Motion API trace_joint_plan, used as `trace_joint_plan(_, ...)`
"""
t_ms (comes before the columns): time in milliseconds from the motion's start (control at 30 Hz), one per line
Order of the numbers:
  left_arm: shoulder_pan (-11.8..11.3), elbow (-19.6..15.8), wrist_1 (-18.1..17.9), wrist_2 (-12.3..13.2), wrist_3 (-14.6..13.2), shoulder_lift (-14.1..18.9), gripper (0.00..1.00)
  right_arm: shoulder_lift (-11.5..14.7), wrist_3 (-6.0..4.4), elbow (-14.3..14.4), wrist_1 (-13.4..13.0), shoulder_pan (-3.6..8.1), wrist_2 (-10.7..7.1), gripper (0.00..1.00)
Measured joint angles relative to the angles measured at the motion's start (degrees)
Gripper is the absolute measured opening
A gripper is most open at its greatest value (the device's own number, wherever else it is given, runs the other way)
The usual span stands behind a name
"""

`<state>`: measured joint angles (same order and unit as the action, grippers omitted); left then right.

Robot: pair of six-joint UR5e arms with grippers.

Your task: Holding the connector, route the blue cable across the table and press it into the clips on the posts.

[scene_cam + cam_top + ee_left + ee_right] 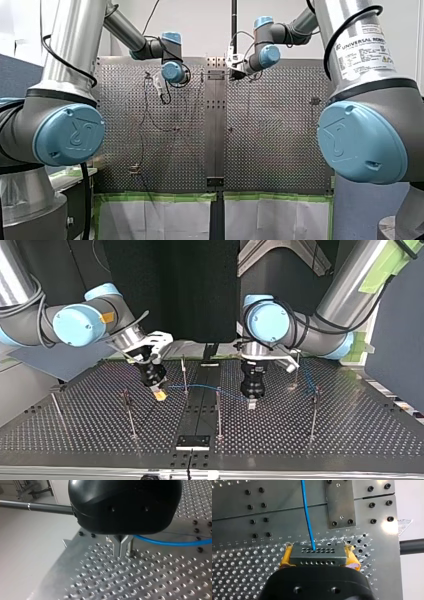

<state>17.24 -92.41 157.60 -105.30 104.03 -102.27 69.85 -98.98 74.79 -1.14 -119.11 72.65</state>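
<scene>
We record a perforated table (350,430), with a dark panel (170,290) at its 12 o'clock in the top view. Our right gripper (319,551) clamps the connector (317,558), and the cable (308,517) leads ahead. Our left gripper (121,551) has its fingers pinched together beside the cable.

The perforated table (280,125) is viewed in the front view from behind and above the arms, far back, along their reach. In the top view it is faced from its far edge, from above and nearer. Both wrist views are held close above the table: the left gripper (121,552) is looked past in one, the right gripper (318,558), clamped on the connector (317,552), in the other. The blue cable (200,387) is shared by the top and both wrist views.
</scene>
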Motion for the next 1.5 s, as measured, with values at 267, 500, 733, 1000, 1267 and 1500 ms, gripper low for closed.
trace_joint_plan(267, -1.3, 1.6, -0.5, 1.5, 0.1, -1.3, 0.0, -0.6, 0.0, -0.4, -0.1, 0.58, -0.54, 0.0)
trace_joint_plan(500, -1.9, 4.5, -0.3, 3.0, -0.1, -3.9, 0.0, -1.0, -0.27, -1.1, -0.4, 1.16, -0.62, 0.0)
trace_joint_plan(733, -2.3, 6.8, -0.2, 3.8, -0.1, -6.6, 0.0, -1.7, -0.35, -2.1, -0.5, 1.85, -0.73, 0.0)
trace_joint_plan(1000, -3.2, 9.5, 0.0, 5.2, 0.1, -8.5, 0.0, -2.6, -0.43, -3.0, -0.7, 2.71, -0.82, 0.0)
trace_joint_plan(1267, -3.8, 10.6, 1.1, 4.8, 0.1, -9.5, 0.0, -2.8, -0.52, -3.7, -1.0, 3.34, -1.07, 0.0)
trace_joint_plan(1500, -3.4, 10.6, 2.4, 1.8, -0.6, -9.5, 0.25, -2.8, -0.51, -3.8, -1.0, 3.39, -1.18, 0.0)
